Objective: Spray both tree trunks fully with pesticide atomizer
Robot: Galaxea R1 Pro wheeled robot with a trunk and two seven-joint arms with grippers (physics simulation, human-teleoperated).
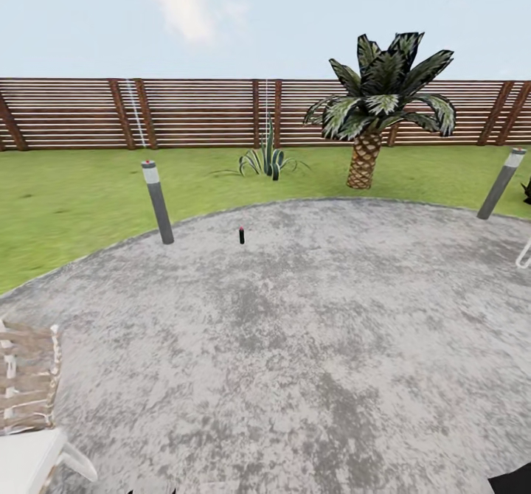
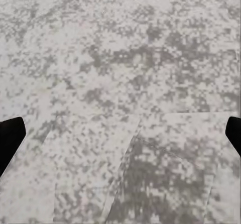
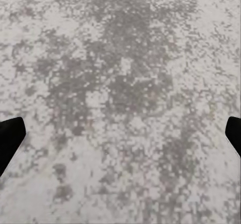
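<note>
Head view: one tiny dark atomizer (image 1: 241,235), hard to make out; two bollards (image 1: 158,201). Both grippers' jaws spread, released.

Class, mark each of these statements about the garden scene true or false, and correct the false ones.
1. A small dark object stands upright on the paved patio. True.
2. The left end effector holds a bottle. False: its fingers are spread apart over bare paving, holding nothing.
3. The fence is made of horizontal wooden slats. True.
4. The palm grows out of the paving. False: it stands on the lawn.
5. The right end effector is open. True.
</note>
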